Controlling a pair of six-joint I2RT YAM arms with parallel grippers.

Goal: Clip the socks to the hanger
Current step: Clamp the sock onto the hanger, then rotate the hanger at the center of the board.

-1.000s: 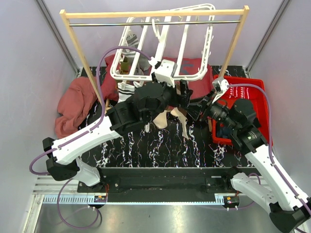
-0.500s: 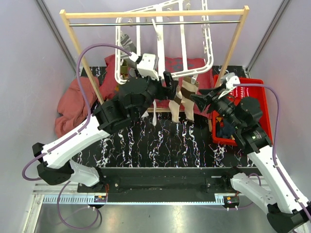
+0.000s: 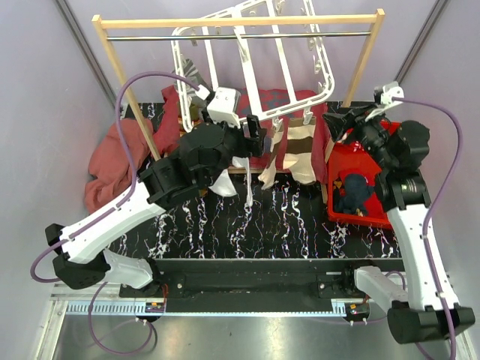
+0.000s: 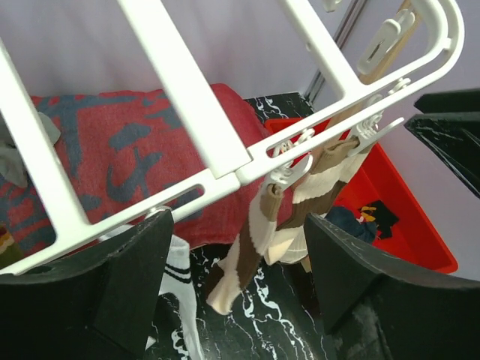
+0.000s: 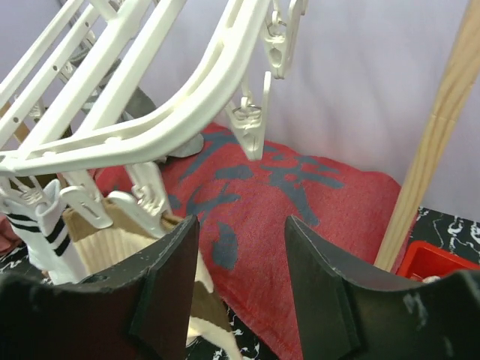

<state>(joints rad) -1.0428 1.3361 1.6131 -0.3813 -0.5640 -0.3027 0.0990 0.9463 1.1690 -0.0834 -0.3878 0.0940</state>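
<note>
**Beige socks are up, next sock waits in the bin**

The hanger (image 4: 187, 97) hangs tilted from the wooden rail (image 3: 240, 21), with its near edge dipping toward my arms. Two beige-brown striped socks dangle from clips on that near edge, right of centre. They look properly pinched to me. A white sock with dark stripes (image 4: 180, 270) hangs just left of them.

The left gripper (image 4: 236, 225) sits under the near edge with its jaws wide. The frame bar crosses above them and I see nothing clamped. The right gripper (image 5: 241, 225) is off to the right, near the far end of the red bin (image 4: 397, 210). Its jaws are apart with nothing between them, and it looks up at a free clip (image 5: 250, 124) over the red cloth (image 5: 300, 195).

My read is that the step in hand is fetching the next sock. A navy sock (image 3: 356, 193) lies in the bin, near side.

To do it well:
- Take the right arm down into the bin and grab the cuff only, not a bundle.
- Keep the left gripper under the frame to stop the swing, since a tilted hanger will rock.
- Pick the free clip on the right side, well apart from the beige socks.
- Come at the clip from below and feed the cuff edge straight in.
</note>
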